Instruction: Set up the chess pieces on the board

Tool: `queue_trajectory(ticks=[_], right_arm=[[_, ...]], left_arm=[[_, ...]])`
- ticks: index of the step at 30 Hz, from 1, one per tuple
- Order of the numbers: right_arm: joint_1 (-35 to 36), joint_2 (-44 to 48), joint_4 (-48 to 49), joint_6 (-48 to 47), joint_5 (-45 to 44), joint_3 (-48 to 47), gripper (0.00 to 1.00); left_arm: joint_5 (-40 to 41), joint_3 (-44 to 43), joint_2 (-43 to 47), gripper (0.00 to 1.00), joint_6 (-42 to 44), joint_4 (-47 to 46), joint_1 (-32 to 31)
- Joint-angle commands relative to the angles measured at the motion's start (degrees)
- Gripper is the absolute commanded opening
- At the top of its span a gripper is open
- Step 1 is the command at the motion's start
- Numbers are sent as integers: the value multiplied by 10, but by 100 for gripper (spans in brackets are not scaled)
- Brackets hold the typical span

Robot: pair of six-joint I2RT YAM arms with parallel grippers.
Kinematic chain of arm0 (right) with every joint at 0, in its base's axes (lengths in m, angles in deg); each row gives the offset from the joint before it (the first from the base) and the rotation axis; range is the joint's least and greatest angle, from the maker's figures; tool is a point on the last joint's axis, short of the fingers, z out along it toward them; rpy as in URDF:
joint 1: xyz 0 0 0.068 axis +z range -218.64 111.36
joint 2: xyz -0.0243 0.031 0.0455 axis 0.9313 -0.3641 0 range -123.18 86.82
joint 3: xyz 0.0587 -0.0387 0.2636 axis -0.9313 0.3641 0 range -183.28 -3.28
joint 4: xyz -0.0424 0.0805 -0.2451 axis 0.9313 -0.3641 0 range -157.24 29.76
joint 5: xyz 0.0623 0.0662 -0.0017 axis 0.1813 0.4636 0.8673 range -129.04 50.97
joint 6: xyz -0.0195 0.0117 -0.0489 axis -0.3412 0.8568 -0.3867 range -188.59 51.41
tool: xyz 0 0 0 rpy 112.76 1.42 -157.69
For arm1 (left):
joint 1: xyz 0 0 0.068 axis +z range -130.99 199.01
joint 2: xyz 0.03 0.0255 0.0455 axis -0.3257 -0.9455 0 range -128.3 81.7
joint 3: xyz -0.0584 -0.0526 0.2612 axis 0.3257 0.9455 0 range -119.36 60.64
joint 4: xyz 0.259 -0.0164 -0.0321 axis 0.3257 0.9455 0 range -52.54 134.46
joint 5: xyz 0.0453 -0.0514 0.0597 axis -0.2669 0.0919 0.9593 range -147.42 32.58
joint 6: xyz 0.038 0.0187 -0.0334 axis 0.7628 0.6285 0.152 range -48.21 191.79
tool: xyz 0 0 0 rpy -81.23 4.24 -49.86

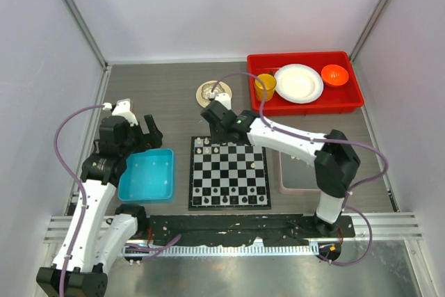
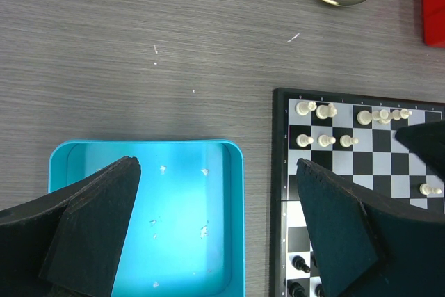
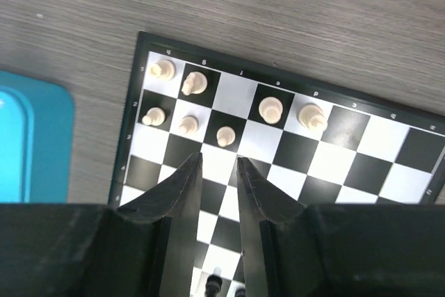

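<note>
Top view: the board (image 1: pixel 229 172) lies flat at mid-bench (image 1: pixel 160 92), square to the near edge.
Cream set: the pieces (image 3: pixel 195 83) stand upright in the two far rows at the board's 11 o'clock corner. The right wrist view shows four in the outermost row and three in the next.
Stray: a lone piece (image 1: pixel 255 165) stands apart from the cluster, toward the board's 3 o'clock edge.
Dark set: small dark pieces (image 2: pixel 300 263) stand along the board's 6 o'clock edge.
Right arm: the right tool (image 3: pixel 217 165) hangs over the board's 11 o'clock part. It is released, its jaws parted by a narrow gap with nothing between them. The nearest cream piece sits just beyond the tips, untouched.
Left arm: the left tool (image 2: pixel 217 168) is spread wide, released and empty, above the bin (image 1: pixel 147 175).
Blue box: the bin sits just beside the board at its 9 o'clock, with a few pale flecks on its floor.
Far corner: the red tray (image 1: pixel 306 108) sits at 1 o'clock of the board. It holds a yellow cup (image 1: pixel 265 86) at its 9 o'clock end, an orange bowl (image 1: pixel 334 74) toward 3 o'clock and a white plate (image 1: pixel 299 83) between them.
Far middle: a small round dish (image 1: pixel 213 92) sits near the board, between its 11 and 12 o'clock.
Right side: a pale pink tray (image 1: pixel 295 177) lies just beside the board at 3 o'clock, partly under the right arm.
</note>
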Motion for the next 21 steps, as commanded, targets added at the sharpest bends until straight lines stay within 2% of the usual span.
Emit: queue_trajectory(ticks=[1,7,13,16,21], right_arm=[[-1,78,10,-9,4,32,33],[-9,151,-35,24,-54,114,34],[-44,220,-33,56,-28,228,34],[-50,240,-32,59,-19,254,34],[-50,244,-32,62,1,273,43]], left_arm=[[-8,2,6,100,1,-18,-1],[-8,2,7,100,1,-17,-2],[-11,3,4,100,0,-18,-1],[-12,3,4,100,1,-19,-2],[-11,2,3,100,1,-18,-1]])
